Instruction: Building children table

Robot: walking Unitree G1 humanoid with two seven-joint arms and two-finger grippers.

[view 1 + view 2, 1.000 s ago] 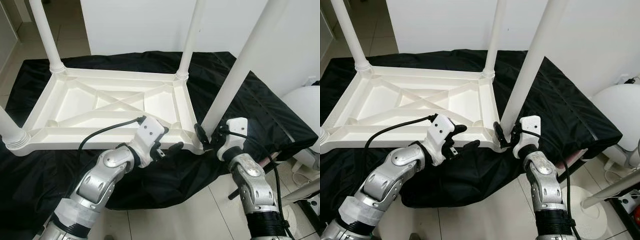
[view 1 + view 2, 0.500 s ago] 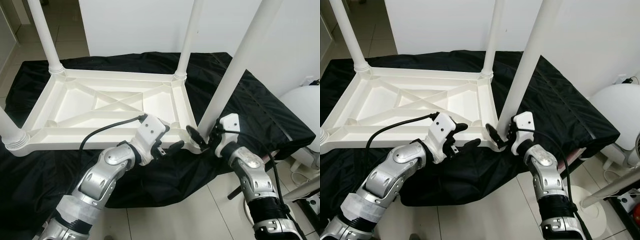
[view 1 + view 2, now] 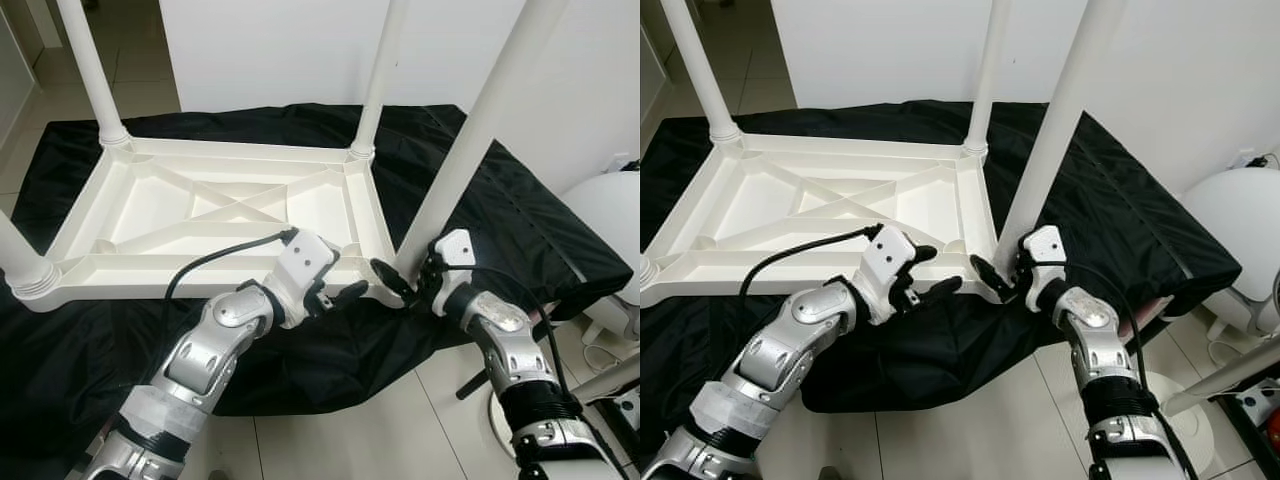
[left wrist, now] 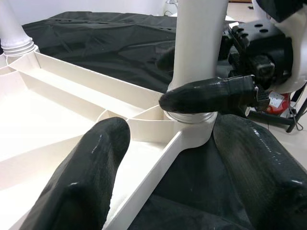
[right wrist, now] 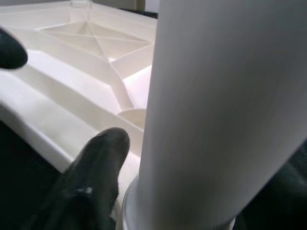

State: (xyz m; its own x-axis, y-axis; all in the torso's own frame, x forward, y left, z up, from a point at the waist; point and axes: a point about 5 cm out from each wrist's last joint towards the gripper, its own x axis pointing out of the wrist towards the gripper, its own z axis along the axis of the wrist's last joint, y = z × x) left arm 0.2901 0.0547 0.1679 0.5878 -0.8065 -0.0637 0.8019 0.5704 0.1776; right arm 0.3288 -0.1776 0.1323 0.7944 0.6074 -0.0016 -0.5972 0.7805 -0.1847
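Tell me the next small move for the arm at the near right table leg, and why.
Probably close the right pincer on the near right leg and turn it further into its corner socket, since its fingers stand open around the leg's base. The left pincer straddles the tabletop's rim, open, steadying it.

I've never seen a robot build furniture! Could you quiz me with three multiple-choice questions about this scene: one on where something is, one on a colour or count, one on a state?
1. Where is the right gripper?
A. At the base of the near-right table leg
B. Resting on the floor
C. At the far-left leg

2. What colour is the cloth under the table top?
A. Red
B. Black
C. Yellow

3. How does the table top lie?
A. Standing on its legs
B. On its side
C. Upside down, legs pointing up

Answers: 1 A, its fingers flank that leg's base at the corner socket. 2 B, black fabric surrounds the white frame. 3 C, the ribbed underside faces up.
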